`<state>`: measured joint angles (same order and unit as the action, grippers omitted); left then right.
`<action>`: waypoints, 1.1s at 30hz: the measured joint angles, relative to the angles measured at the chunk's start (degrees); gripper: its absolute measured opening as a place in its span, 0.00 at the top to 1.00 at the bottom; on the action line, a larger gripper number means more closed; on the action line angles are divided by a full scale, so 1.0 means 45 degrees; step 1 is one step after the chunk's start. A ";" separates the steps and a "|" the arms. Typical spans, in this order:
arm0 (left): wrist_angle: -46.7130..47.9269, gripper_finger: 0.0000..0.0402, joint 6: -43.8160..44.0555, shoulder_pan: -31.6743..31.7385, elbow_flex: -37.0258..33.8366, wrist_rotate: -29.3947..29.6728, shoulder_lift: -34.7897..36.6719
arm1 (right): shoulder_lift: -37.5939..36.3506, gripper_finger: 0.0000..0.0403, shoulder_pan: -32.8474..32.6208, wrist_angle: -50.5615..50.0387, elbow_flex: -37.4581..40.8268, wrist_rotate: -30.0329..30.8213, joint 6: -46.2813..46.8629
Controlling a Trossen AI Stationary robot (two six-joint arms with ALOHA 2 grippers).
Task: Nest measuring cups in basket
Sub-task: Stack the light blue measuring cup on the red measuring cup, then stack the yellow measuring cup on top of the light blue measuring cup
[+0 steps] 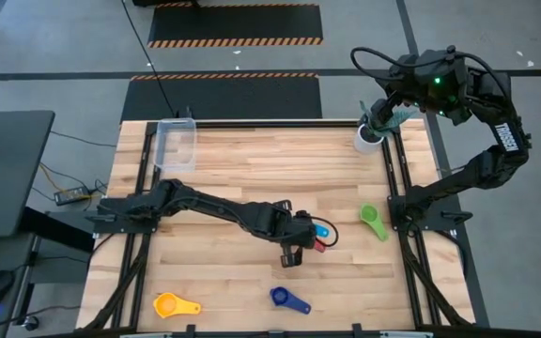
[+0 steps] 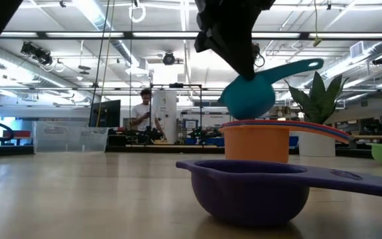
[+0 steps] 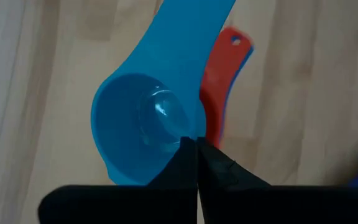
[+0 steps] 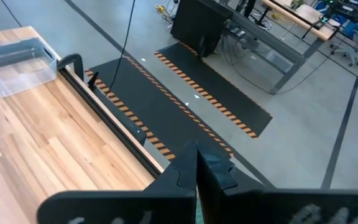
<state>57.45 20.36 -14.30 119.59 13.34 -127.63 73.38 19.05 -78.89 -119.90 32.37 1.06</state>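
Blue cup lifted, stacking in progress.
My left gripper point(image 3: 196, 146) is closed on the blue cup point(image 3: 143, 127), above the red cup point(image 3: 225, 74), mid-table; next I lower it in. Basket point(image 1: 177, 143) is well apart.

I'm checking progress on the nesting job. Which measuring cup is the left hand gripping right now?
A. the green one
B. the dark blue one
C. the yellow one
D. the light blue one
D: the left hand is shut on the rim of the light blue cup, raised above the red cup; the yellow cup, green cup and dark blue cup lie apart on the table.
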 joint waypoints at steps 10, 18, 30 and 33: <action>0.0199 0.97 -0.0709 0.0047 0.0000 -0.0980 0.0000 | 0.0003 0.99 0.0010 0.0056 0.0000 -0.0117 -0.0192; -0.0035 0.84 -0.0615 0.0062 0.0000 -0.1026 0.0000 | 0.0005 0.99 0.0010 0.0097 0.0000 -0.0115 -0.0190; -0.0044 0.77 -0.0262 0.0284 0.0000 -0.1380 0.0000 | -0.0035 0.99 0.0008 -0.0325 0.0000 -0.1644 -0.0471; -0.0024 0.77 -0.0192 0.0525 0.0000 -0.2347 0.0000 | -0.0102 0.99 0.0000 -0.1284 0.0000 -0.3204 -0.0194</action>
<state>57.34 19.50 -11.94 119.59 2.78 -127.63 72.93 19.05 -84.67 -119.90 17.96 0.19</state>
